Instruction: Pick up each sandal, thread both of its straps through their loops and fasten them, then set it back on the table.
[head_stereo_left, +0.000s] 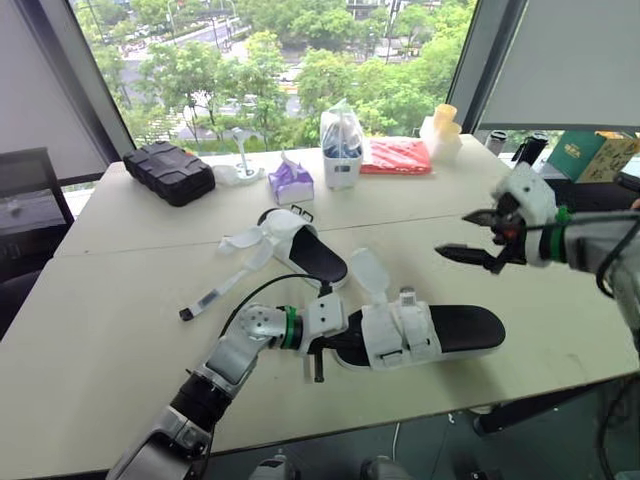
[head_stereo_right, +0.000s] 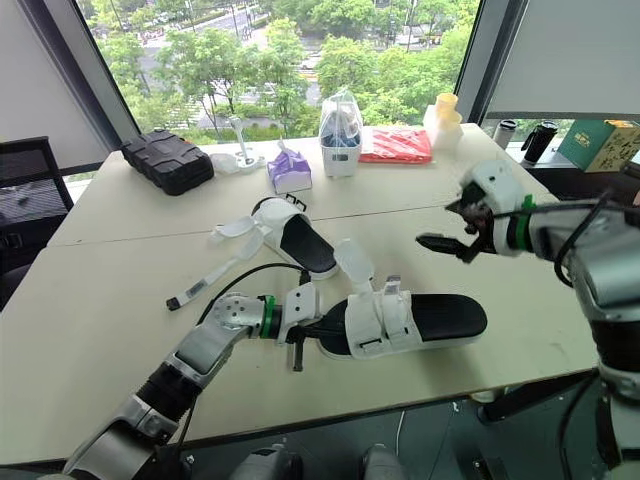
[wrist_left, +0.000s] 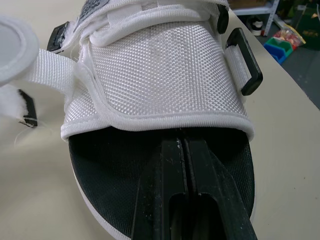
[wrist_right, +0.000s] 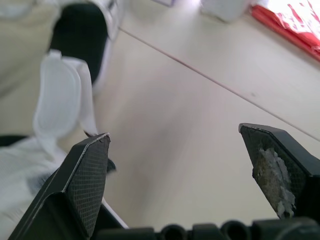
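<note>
The near sandal (head_stereo_left: 460, 328), black-soled with white straps (wrist_left: 155, 75) across its middle, lies on the table's front part. One rounded white flap (head_stereo_left: 368, 272) stands up loose behind it. My left gripper (head_stereo_left: 322, 345) is at the toe end, its fingers (wrist_left: 200, 170) shut together over the black footbed, tips at the strap's front edge. My right gripper (head_stereo_left: 455, 234) hangs open in the air above the table, to the right of the sandal and holding nothing. The far sandal (head_stereo_left: 305, 248) lies further back with its straps undone, and one long strap (head_stereo_left: 215, 292) trails out to the left.
Along the back of the table are a black case (head_stereo_left: 168, 172), a purple tissue pack (head_stereo_left: 291, 183), a white container (head_stereo_left: 341, 148), a red packet (head_stereo_left: 396, 156) and stacked cups (head_stereo_left: 443, 130). A green box (head_stereo_left: 585, 155) sits off to the right. The table's front edge (head_stereo_left: 420, 402) is close to the near sandal.
</note>
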